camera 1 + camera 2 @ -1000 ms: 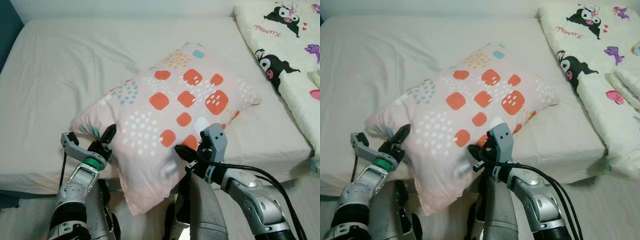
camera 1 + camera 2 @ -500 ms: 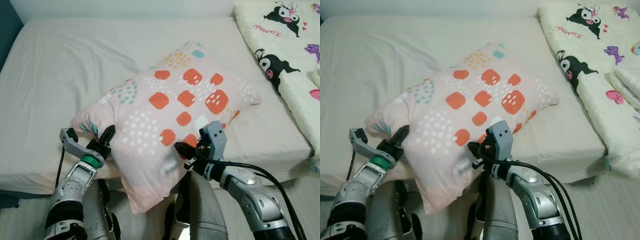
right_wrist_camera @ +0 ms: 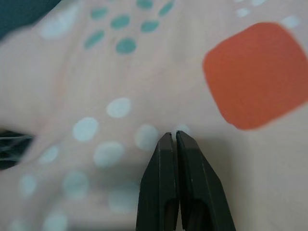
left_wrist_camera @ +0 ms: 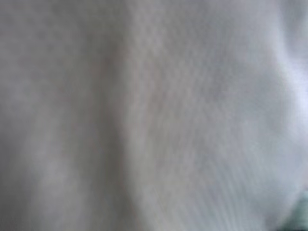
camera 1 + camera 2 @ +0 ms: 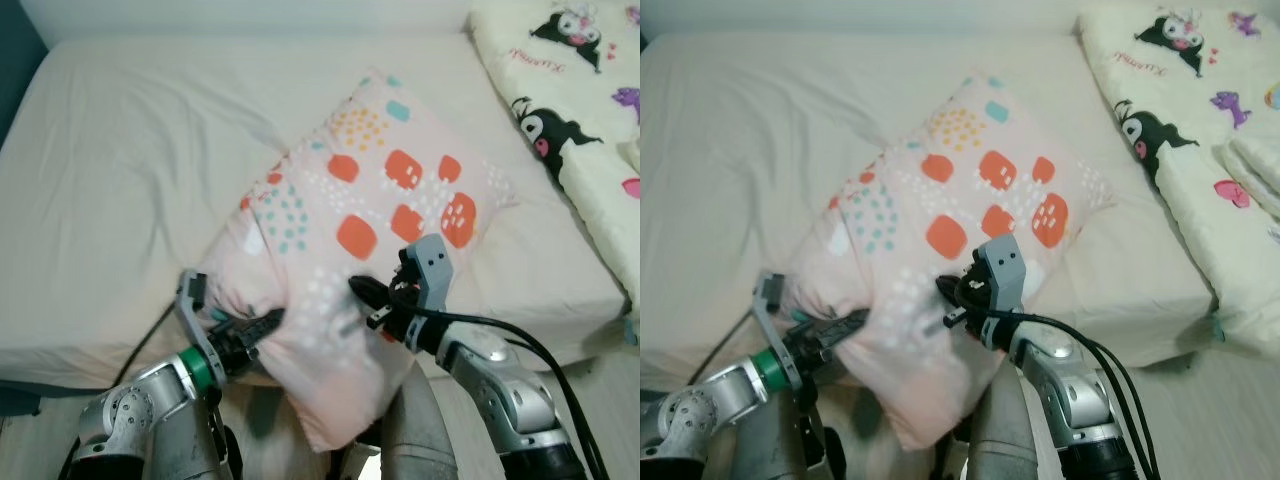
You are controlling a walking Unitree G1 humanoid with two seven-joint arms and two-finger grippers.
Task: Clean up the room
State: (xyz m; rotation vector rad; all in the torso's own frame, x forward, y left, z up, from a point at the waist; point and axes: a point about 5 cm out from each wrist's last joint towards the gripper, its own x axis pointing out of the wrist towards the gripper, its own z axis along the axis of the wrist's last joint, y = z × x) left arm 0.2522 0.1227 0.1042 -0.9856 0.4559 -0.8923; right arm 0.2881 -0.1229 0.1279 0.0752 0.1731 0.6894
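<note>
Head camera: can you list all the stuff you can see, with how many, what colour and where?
pillow: one, pink with orange squares and teal and white dots, on the bed's front edge, one corner hanging over it
bed: one, with a cream sheet, across the whole scene
blanket: one, cream with black-and-white cartoon figures, on the right side of the bed
floor: pale wood, bottom right
left gripper: one, black fingers, pressed into the pillow's lower left side
right gripper: one, black fingers shut, tips against the pillow's front
</note>
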